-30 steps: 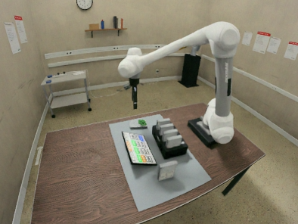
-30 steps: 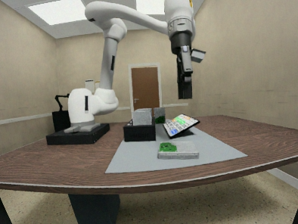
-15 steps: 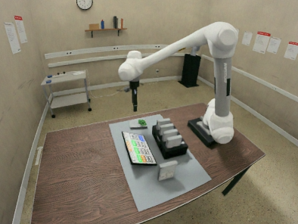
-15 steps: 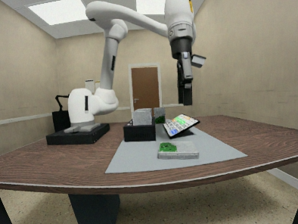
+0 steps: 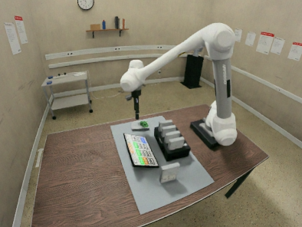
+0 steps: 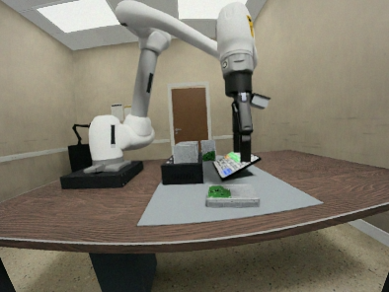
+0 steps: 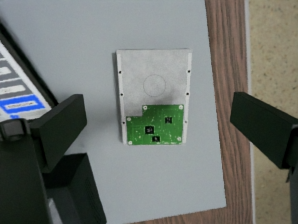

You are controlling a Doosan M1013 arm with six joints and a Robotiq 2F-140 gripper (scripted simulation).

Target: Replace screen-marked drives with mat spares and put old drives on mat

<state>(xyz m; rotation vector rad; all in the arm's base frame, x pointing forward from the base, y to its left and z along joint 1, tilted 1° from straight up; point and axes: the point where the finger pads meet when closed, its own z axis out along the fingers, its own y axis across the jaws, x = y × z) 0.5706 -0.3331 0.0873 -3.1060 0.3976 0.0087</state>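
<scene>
Pincer (image 5: pixel 137 117) (image 6: pixel 242 157) (image 7: pixel 158 108) apart and unladen, left of centre from the top, above a flat drive (image 5: pixel 139 126) (image 6: pixel 232 195) (image 7: pixel 154 97). In the exterior view, that drive lies lower right on the mat (image 5: pixel 142 199) (image 6: pixel 168 209) (image 7: pixel 165 185). In the wrist view, it shows near centre, circuit board (image 7: pixel 156 126) up, between the spread fingers.

Above the black base plate (image 5: pixel 198 134) (image 6: pixel 74 182), the smooth white arm (image 5: pixel 174 54) (image 6: pixel 175 31) has rounded joints, grey sections and a black claw (image 5: pixel 137 117) (image 6: pixel 242 157) (image 7: pixel 158 108).
</scene>
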